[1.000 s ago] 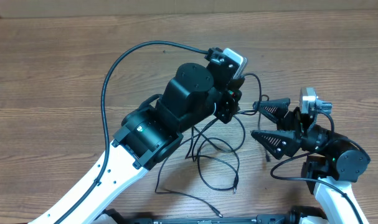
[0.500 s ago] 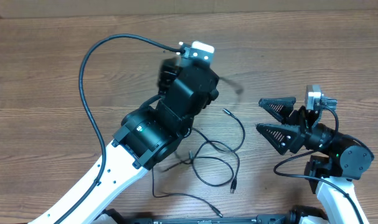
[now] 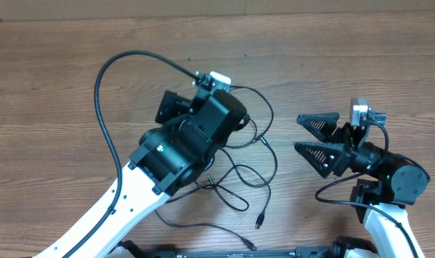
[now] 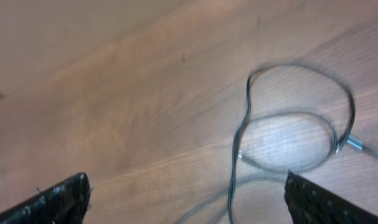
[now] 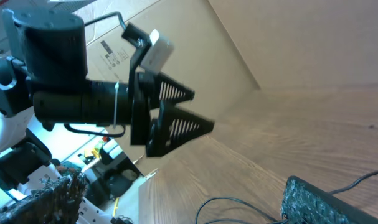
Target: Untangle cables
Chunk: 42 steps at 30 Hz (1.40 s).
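cables [image 3: 236,168] | thin, black, small plug ends | loose overlapping loops | lying flat on table [image 3: 52,79]

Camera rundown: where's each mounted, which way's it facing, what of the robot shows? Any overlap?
Overhead: above the table, looking straight down; left arm, right arm, right tool, cables between them.
Left wrist: on the left arm, tilted down at the cables; own fingers in the bottom corners.
Right wrist: on the right arm, looking across the table at the left tool; own fingers at the bottom.
Shared: overhead and left wrist both show the cables.
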Available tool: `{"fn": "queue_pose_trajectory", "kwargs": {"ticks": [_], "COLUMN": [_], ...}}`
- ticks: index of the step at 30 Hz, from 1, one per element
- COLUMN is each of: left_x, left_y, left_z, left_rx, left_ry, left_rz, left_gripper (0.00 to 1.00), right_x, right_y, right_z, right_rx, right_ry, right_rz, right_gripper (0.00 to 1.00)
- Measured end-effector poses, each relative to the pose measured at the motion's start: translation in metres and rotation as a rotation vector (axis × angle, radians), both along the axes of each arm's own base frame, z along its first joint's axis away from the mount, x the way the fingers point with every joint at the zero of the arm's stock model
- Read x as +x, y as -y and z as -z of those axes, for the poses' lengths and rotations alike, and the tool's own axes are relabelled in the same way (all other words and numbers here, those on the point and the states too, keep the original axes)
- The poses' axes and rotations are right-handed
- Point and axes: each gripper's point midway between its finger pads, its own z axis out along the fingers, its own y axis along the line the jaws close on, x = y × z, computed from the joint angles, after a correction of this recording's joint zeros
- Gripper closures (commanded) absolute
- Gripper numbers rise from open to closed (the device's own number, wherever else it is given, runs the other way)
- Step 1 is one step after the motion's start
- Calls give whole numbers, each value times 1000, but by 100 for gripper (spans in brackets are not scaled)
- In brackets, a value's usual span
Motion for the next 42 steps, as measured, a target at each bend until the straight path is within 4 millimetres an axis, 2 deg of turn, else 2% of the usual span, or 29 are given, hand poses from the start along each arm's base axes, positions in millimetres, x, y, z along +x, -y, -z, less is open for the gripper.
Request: {"fn": "queue_pose_trajectory", "kwargs": {"ticks": [6,9,12,19,22,27,30,37,42], "left_x": [-24,-30,-35,-34,-33,-34,-42,-50,-54], "left_y": [-14,-4,1,19,23,26,19,18,20], "left_z": [22,31,49,115,135,178,196,200,212], "left_rx": [-31,-117,-162,-187,-182,-117,-77,-82,-101], "left_ry": [-131,-180,-227,-329,-369,-460,-512,-549,-592], "left_rz": [-87,-106,-128,-158,-189,-256,-314,-336,-304], "left_gripper": [1,0,0,0,0,0,0,0,0], "right_x": [-1,-1,-2,-3,-2,-1,-1,-1,0], "right_y": [-1,-1,-1,-2,-2,-2,-2,-1,3], "right_z": [2,2,3,5,8,10,10,10,12], "right_rx": [-3,-5,-10,-14,-9,-6,-6,-8,-11], "right_ry": [-9,-10,-11,-26,-55,-70,-70,-70,-82], "right_rz": [-8,-11,-19,-31,-31,-31,-32,-32,-22], "right_gripper": [0,0,0,0,0,0,0,0,0]}}
